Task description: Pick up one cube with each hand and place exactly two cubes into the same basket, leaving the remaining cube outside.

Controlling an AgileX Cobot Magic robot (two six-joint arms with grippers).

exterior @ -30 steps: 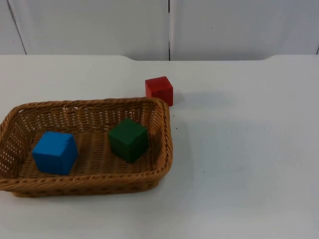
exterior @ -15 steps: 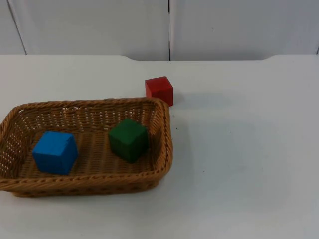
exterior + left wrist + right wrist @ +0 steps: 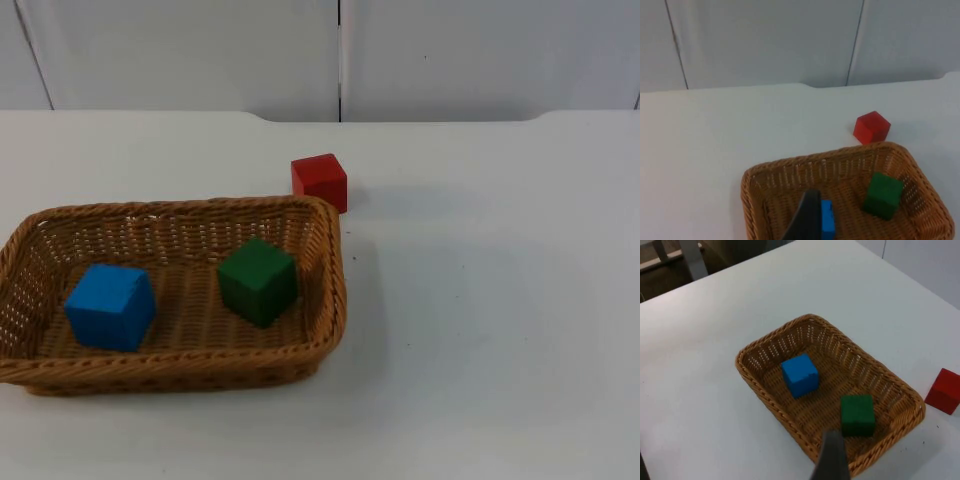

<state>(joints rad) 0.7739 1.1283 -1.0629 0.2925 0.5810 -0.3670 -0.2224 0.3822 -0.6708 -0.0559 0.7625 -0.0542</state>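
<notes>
- I see the blue cube (image 3: 110, 305) and green cube (image 3: 258, 280) resting inside the basket (image 3: 330, 260) on the table (image 3: 480, 300).
- Red cube (image 3: 319, 182) sits just behind the basket; it looks rigid and light, best taken by flat opposite faces.
- Left tool (image 3: 807, 220) and right tool (image 3: 832, 460) hover above; I cannot tell their state.

A brown wicker basket (image 3: 330, 290) sits at the near left of the table. Inside it rest a blue cube (image 3: 110, 305) at the left and a green cube (image 3: 257, 280) at the right, apart. A red cube (image 3: 319, 181) stands outside, just beyond the basket's far right corner.

Black tapered fingertip (image 3: 807, 220), dark grey blurred fingertip (image 3: 830, 460)
</notes>
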